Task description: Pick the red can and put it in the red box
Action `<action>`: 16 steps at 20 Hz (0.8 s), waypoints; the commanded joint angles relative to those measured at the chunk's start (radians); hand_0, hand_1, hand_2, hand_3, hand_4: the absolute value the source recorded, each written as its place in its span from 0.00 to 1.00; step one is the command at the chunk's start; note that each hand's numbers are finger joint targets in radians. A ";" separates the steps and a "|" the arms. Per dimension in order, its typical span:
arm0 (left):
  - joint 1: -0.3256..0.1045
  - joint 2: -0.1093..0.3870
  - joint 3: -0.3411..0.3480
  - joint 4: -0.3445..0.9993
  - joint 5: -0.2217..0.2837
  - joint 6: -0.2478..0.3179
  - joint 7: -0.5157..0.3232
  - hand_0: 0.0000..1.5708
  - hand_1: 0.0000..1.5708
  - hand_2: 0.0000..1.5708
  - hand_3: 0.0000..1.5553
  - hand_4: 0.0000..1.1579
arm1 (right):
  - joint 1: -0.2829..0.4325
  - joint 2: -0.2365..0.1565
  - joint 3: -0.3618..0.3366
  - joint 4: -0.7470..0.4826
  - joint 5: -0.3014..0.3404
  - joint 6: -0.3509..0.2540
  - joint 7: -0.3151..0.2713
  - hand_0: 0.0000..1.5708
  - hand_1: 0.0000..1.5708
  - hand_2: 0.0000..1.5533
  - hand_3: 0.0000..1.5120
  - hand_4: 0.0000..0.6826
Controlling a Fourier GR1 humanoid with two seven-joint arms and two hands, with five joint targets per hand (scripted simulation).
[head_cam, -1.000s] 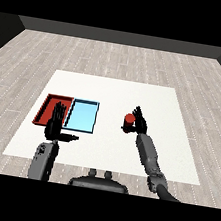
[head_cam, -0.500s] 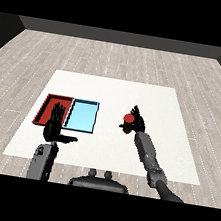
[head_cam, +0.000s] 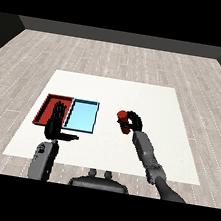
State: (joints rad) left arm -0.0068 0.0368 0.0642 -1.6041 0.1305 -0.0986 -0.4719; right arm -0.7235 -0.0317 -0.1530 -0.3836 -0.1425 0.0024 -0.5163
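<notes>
So the red can (head_cam: 123, 120) is in the right hand (head_cam: 134, 122), fingers curled round it, and it sits to the right of the blue tray (head_cam: 82, 116), well apart from it. Whether it's lifted off the table (head_cam: 150, 98) or only just touching, I honestly can't tell from this angle.

My guess on handling: a small can like that is going to be light and stiff, so it won't squash, but the round smooth side probably makes it a bit slippery. Wrapping round the middle of the body looks like the sensible place to take it, and that's roughly where the hand is now.

Orientation-wise, it doesn't look dead upright. The long axis seems tipped, with the top end leaning toward the blue tray and away from the hand. It's small in the view though, so don't quote me on how much.

The left hand (head_cam: 56, 123) holds nothing, fingers straight and pointing up, thumb sticking out toward the blue tray. It's over the near edge of the red tray (head_cam: 46, 107), which lies touching the blue tray on its left side. That's the target, so the can has to cross over the blue tray to get there.
</notes>
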 commanded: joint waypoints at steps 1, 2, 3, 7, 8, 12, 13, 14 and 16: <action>-0.009 0.022 0.032 0.018 0.030 -0.021 0.002 0.00 0.00 0.00 0.00 0.00 | -0.001 -0.025 0.018 -0.019 0.026 -0.019 0.036 0.98 0.98 0.95 0.94 0.84; 0.005 0.001 0.003 0.042 0.001 -0.018 -0.038 0.00 0.00 0.00 0.00 0.00 | -0.038 0.004 0.021 0.015 0.040 -0.074 0.038 0.98 0.98 0.95 0.94 0.84; 0.043 -0.011 -0.019 -0.058 -0.001 0.000 0.001 0.00 0.00 0.00 0.00 0.00 | 0.004 -0.024 0.026 -0.088 0.024 -0.049 0.098 0.98 0.98 0.95 0.94 0.84; -0.006 0.051 0.066 0.036 0.055 -0.051 -0.019 0.00 0.00 0.00 0.00 0.00 | -0.017 0.030 0.039 0.002 0.060 -0.095 0.063 0.97 0.97 0.95 0.94 0.80; 0.019 0.001 -0.011 -0.073 0.012 0.008 0.073 0.00 0.00 0.00 0.00 0.00 | -0.050 -0.002 0.008 0.073 0.053 -0.067 0.014 0.97 0.97 0.95 0.93 0.80; 0.005 0.021 0.030 -0.045 0.042 -0.013 0.043 0.00 0.00 0.00 0.00 0.00 | 0.027 0.029 0.053 -0.067 0.074 -0.098 0.064 0.99 0.99 0.95 0.93 0.82; 0.030 0.022 0.022 -0.057 0.040 -0.029 0.022 0.00 0.00 0.00 0.00 0.00 | 0.000 0.001 0.037 -0.044 0.069 -0.078 0.046 0.99 0.99 0.95 0.93 0.82; -0.033 0.019 0.031 0.004 0.022 -0.002 0.019 0.00 0.00 0.00 0.00 0.00 | -0.007 -0.007 0.035 -0.022 0.072 -0.063 0.056 0.99 0.99 0.95 0.93 0.82; -0.033 -0.007 -0.001 -0.034 0.020 0.024 0.083 0.00 0.00 0.00 0.00 0.00 | -0.006 -0.002 0.030 -0.062 0.070 -0.089 0.010 0.97 0.97 0.95 0.92 0.85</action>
State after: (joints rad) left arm -0.0109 0.0376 0.0703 -1.6274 0.1485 -0.0967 -0.4394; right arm -0.7270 -0.0373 -0.1211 -0.4262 -0.0793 -0.0707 -0.4716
